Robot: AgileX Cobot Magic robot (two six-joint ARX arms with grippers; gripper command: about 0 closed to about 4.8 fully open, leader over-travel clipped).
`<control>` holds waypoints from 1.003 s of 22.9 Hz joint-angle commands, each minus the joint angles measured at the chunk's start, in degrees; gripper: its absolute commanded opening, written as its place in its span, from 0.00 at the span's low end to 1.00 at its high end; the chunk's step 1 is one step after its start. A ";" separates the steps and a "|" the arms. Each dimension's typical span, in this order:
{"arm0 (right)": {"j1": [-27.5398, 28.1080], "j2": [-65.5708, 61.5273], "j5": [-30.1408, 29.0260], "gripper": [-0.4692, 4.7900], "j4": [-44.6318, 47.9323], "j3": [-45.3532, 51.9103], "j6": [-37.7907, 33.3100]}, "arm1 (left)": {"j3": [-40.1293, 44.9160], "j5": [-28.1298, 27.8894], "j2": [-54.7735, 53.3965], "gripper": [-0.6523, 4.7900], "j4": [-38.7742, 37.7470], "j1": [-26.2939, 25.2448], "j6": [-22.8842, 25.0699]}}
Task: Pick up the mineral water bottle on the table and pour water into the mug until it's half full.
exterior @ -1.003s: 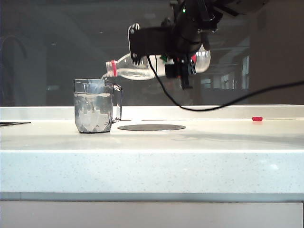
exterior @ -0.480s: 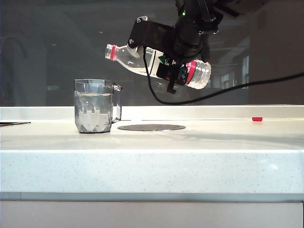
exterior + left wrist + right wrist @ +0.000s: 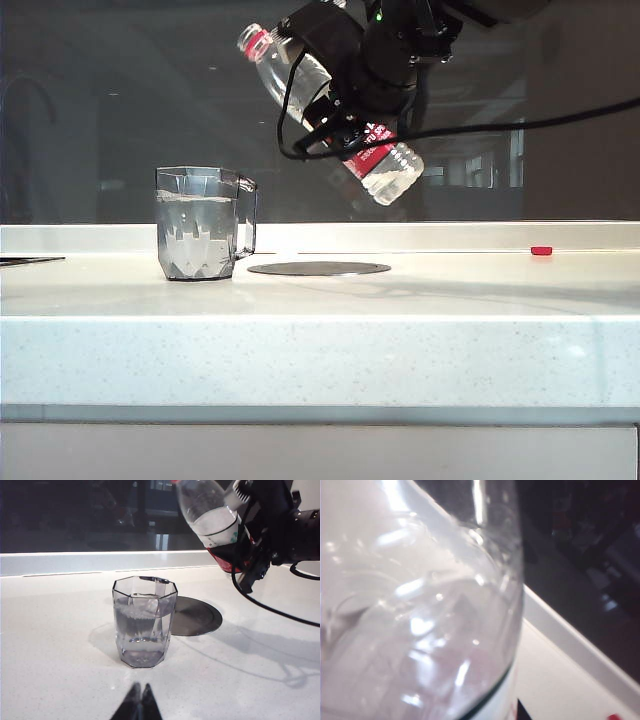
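We are holding the mineral water bottle (image 3: pixel 330 115) in our right hand (image 3: pixel 345 105), high above the desk (image 3: pixel 320 340) and up and to the right of the mug (image 3: pixel 205 222) in the exterior view. The hand is clamping the bottle around its middle, near the red-and-white label. The bottle is tilting, with its red-ringed neck pointing up and to the left and its base hanging lower toward the right; it is clear of the mug and touching nothing but the hand. In the right wrist view the clear bottle wall is filling most of the frame.

The mug is standing upright on the desk, handle toward the dark round disc (image 3: pixel 318 268) that is lying flat just beside it. Water (image 3: pixel 196 225) is sitting in the mug, reaching well up its faceted wall.

Our left hand (image 3: pixel 138 707) is hovering low over the desk in front of the mug, its fingertips pressed together and gripping nothing.

A small red object (image 3: pixel 541 250) is resting far to the right on the desk, well apart from everything else.
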State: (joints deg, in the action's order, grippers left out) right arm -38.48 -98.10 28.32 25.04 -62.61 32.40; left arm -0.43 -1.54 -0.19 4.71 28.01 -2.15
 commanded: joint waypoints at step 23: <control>11.56 6.60 -10.32 0.48 40.17 32.11 -38.91 | -0.15 0.24 -0.02 0.11 0.52 -0.07 0.22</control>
State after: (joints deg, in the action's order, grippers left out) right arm -27.33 -91.02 18.35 62.72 -30.17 -6.28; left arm -0.43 -1.52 -0.21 4.71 28.03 -2.15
